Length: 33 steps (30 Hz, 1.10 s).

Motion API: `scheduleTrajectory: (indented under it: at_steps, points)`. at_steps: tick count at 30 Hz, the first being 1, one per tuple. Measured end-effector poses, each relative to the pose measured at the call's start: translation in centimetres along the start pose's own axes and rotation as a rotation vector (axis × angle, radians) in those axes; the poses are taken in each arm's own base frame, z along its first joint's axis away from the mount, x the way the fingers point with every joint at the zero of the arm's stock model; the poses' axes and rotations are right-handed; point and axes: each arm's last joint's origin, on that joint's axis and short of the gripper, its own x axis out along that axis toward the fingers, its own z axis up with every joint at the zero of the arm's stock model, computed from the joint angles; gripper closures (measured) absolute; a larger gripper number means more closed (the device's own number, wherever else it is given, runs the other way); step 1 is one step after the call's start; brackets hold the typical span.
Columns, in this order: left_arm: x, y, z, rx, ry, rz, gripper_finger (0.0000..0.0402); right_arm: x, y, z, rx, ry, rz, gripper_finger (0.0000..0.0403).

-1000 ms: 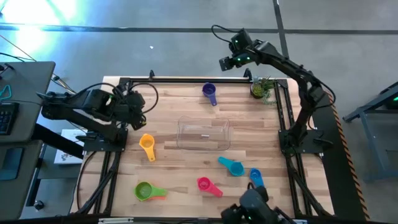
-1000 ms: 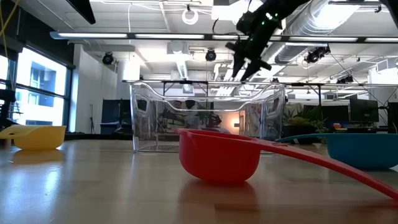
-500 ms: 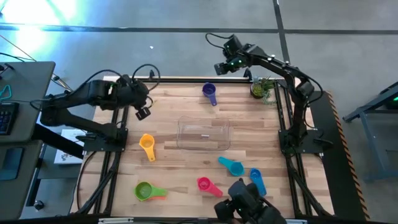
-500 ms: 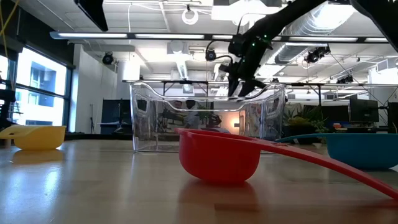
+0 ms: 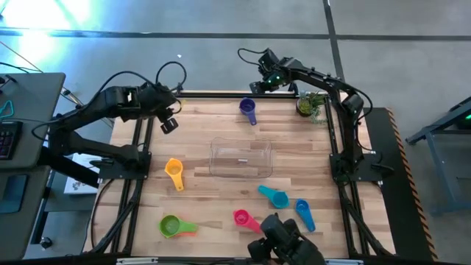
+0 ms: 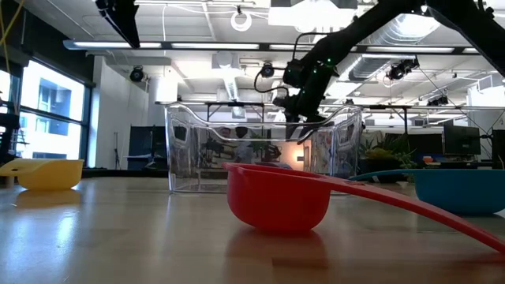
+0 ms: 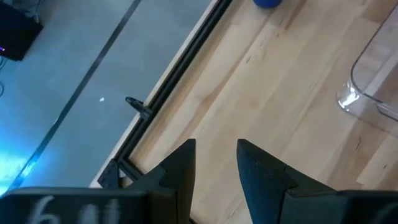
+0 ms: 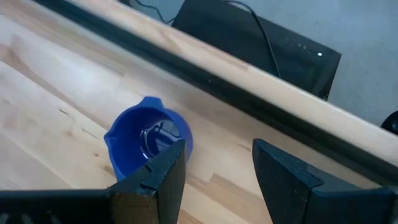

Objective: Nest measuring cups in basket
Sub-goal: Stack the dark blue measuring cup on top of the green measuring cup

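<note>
A purple measuring cup [image 5: 248,110] stands on its base near the table's far edge; the right wrist view shows it as blue [image 8: 148,140]. My right gripper [image 5: 257,85] hangs open above and just beyond it, fingers slanting down, nothing between them [image 8: 217,163]. The clear basket [image 5: 241,157] sits mid-table. Loose on the wood lie an orange-yellow cup [image 5: 174,171], a green cup [image 5: 175,227], a magenta cup [image 5: 244,218], a teal cup [image 5: 274,196] and a blue cup [image 5: 304,213]. My left gripper [image 5: 168,125] is open over the far left of the table [image 7: 216,157].
A small potted plant [image 5: 310,103] stands at the far right corner. A black frame rail [image 5: 213,94] runs along the table's far edge. A dark object moves at the near edge. Bare wood lies between the basket and the purple cup.
My right gripper has come down toward the purple cup, shifting a little toward the table's left. My left arm has swung out from the left side, carrying its gripper toward the far edge. No cup and not the basket has moved.
</note>
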Motion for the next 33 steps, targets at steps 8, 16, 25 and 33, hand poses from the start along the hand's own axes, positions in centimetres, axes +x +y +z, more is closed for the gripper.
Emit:
scheduleTrajectory:
  at_steps: [8,16,25,33]
  points:
    - [0.3,0.6,0.4,-0.024,-0.017,0.015,0.0294,1.8,1.2,-0.7,-0.001,0.036,-0.007,0.0226]
    - [0.4,0.6,0.4,-0.017,-0.014,0.009,0.0293,3.4,2.3,-1.5,0.008,0.061,-0.038,0.0226]
    - [0.4,0.5,0.4,-0.016,-0.011,-0.033,0.0293,3.6,3.3,-2.0,-0.006,0.034,-0.104,0.0226]
    - [0.4,0.5,0.4,-0.016,-0.011,-0.033,0.0293,3.8,3.4,-2.2,-0.007,0.036,-0.111,0.0226]
